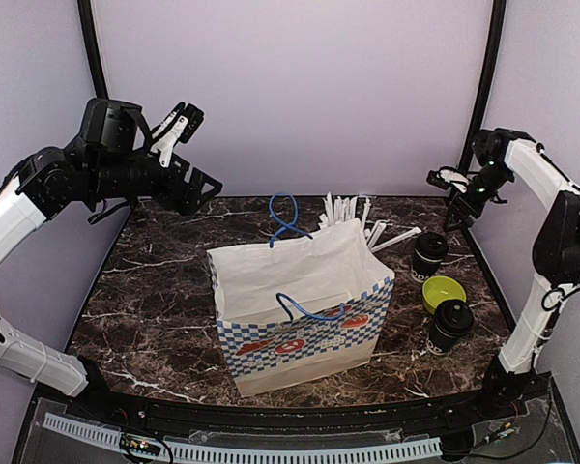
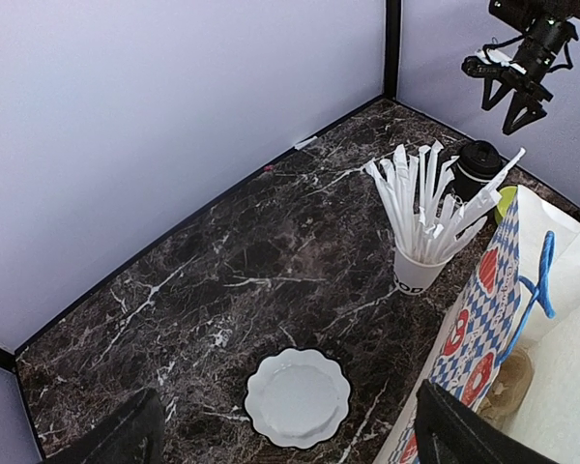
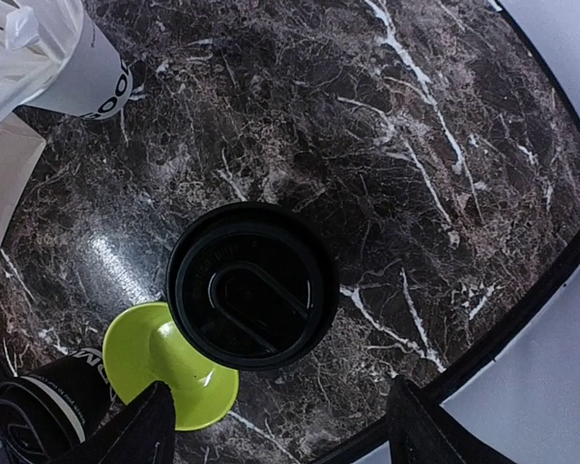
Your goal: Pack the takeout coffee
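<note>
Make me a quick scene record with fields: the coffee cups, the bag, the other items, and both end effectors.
far cup: black, lidded, upright, right of the bag, not packed
near cup: black, lidded, upright, right of the bag, not packed
green bowl: between the two cups
paper bag: upright, mouth open, mid-table
straw cup: behind the bag
white plate: behind the bag
left end effector: open, empty, raised at far left
right end effector: open, empty, above the far cup
</note>
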`<state>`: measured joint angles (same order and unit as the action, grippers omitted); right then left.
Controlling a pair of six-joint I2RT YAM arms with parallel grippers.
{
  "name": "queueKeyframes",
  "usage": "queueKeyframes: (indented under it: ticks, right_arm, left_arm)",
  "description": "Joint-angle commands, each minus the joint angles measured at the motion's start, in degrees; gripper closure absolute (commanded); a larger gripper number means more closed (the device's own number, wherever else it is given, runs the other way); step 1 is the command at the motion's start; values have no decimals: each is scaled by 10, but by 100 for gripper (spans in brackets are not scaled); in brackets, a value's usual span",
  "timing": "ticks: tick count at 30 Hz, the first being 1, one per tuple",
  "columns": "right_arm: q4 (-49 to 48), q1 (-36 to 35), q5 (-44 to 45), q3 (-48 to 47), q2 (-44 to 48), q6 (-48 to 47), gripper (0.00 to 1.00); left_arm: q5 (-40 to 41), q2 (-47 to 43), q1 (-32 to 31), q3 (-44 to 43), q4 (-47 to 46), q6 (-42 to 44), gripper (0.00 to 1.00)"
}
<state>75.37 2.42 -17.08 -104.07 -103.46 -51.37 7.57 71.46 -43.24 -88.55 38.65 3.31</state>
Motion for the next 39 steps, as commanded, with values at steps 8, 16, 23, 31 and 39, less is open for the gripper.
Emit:
queueKeyframes:
  ticks: [8, 16, 23, 31, 39]
  right_arm:
    - [26, -88, 93, -17, -53, 11, 23]
    - [23, -101, 129, -28, -81, 21, 19]
    - [20, -101, 138, -34, -95, 25, 18]
    - [21, -101, 138, -38, -107, 27, 18]
    - [37, -101, 140, -45, -122, 28, 27]
  left_arm:
    - [-26, -29, 4, 29, -20, -14, 8]
    - [-38, -26, 4, 39, -24, -13, 8]
    - [-39, -26, 4, 47, -29, -11, 8]
    - [-42, -18, 4, 49, -31, -8, 8]
    - [-43, -17, 4, 54, -34, -8, 8]
